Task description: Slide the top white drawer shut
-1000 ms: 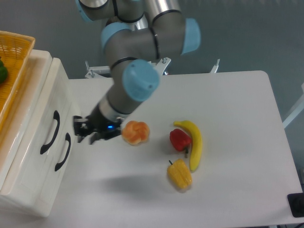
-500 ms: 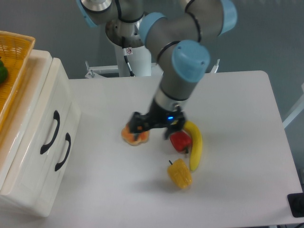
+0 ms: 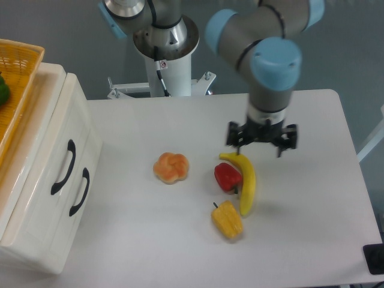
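The top white drawer (image 3: 57,157) sits at the bench's (image 3: 150,234) left edge, front flush with the cabinet, bare surface beside it. The end effector (image 3: 261,137) hangs over the banana (image 3: 246,180), fingers apart, empty (it stood by the drawer handles a second ago).

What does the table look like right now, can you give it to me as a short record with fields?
top white drawer: flush with the cabinet front, looks closed
lower drawer: closed
gripper: above the banana's upper end, holding nothing, fingers apart
banana: beside the red pepper
yellow pepper: below them
bun: alone, mid-table
basket: on the cabinet
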`<move>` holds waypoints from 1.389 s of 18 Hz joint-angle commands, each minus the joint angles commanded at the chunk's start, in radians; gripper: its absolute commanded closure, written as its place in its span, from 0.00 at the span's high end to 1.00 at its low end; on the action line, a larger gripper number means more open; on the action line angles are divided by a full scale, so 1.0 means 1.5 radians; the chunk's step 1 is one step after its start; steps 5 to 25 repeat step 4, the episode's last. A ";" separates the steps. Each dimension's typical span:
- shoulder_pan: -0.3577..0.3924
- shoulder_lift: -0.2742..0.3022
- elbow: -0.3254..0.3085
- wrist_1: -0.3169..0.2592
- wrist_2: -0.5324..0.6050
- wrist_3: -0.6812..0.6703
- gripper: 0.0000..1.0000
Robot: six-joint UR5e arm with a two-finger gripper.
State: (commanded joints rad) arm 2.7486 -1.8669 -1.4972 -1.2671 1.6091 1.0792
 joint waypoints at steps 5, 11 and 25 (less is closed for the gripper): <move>0.043 0.002 0.002 0.001 -0.004 0.123 1.00; 0.043 0.002 0.002 0.001 -0.004 0.123 1.00; 0.043 0.002 0.002 0.001 -0.004 0.123 1.00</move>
